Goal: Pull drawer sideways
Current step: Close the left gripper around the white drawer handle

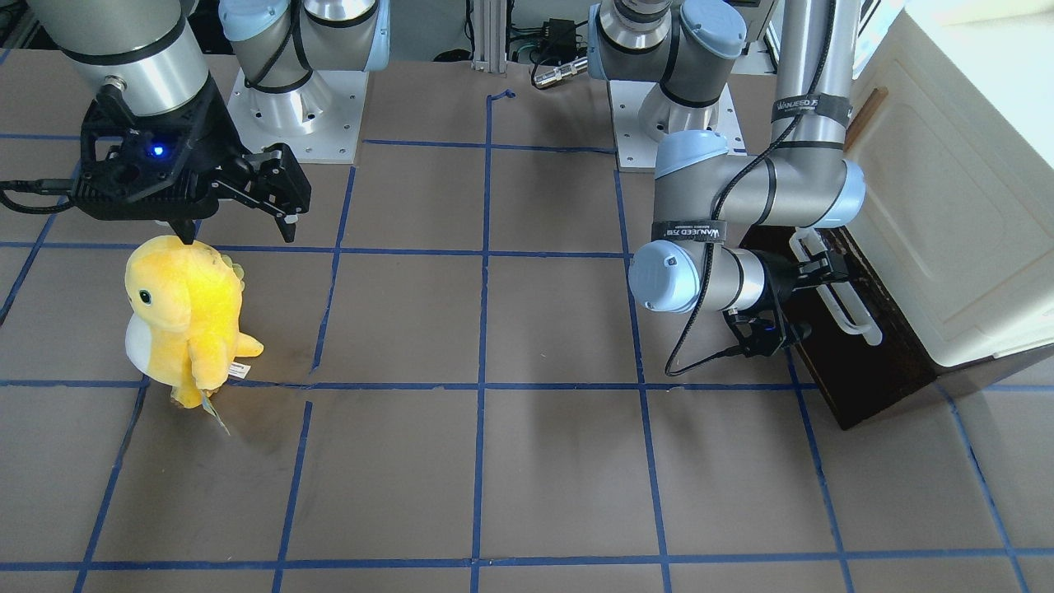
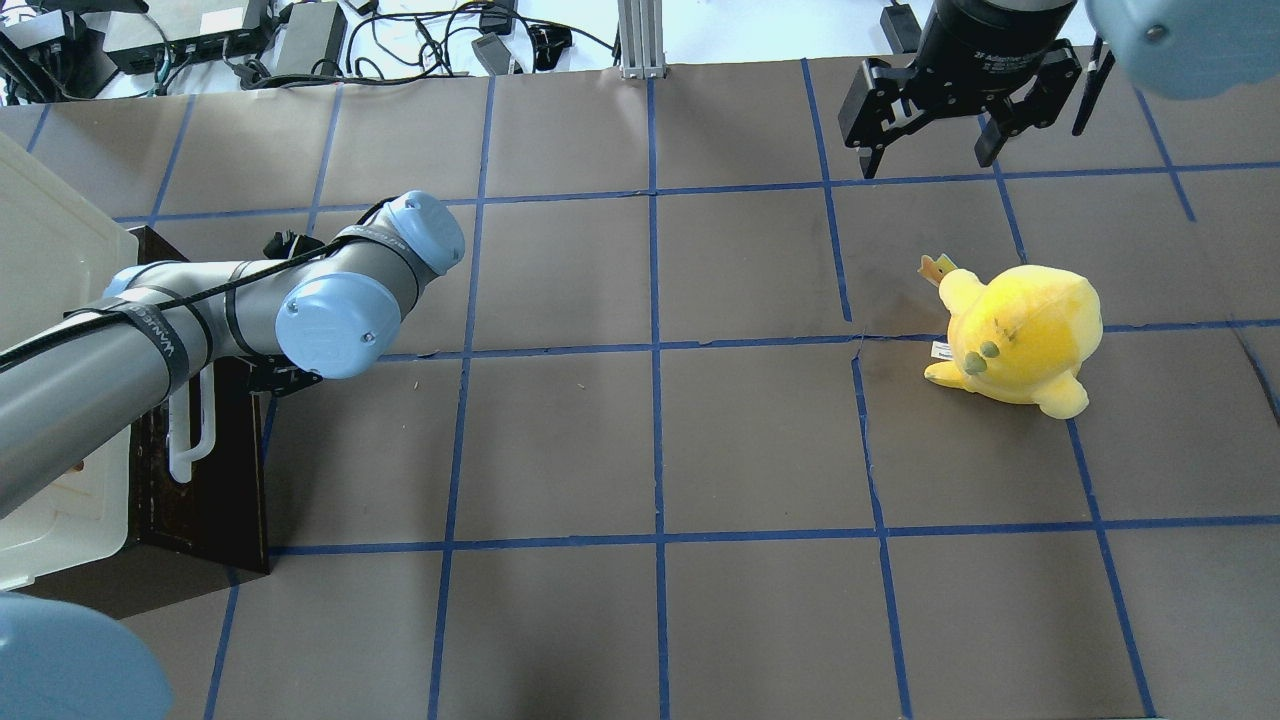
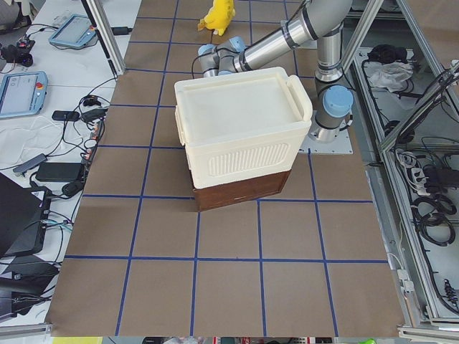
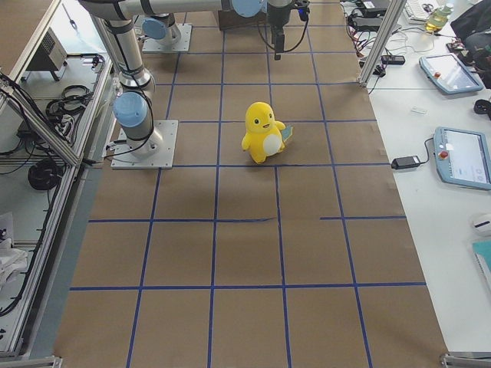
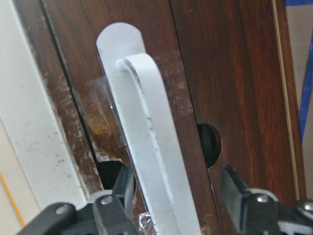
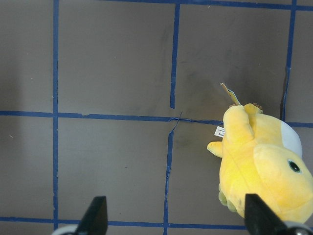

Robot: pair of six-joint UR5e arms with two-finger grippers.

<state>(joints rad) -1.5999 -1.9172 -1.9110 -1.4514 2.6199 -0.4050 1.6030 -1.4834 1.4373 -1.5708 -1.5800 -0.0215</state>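
Left gripper (image 5: 177,185) stands open, one finger on each side of the white handle (image 5: 146,122) of the dark brown drawer (image 5: 230,73), which sits under a cream cabinet (image 1: 947,206) at the left end of the table (image 2: 650,450), while the right gripper (image 2: 927,165) hangs open near a yellow toy (image 2: 1020,330).
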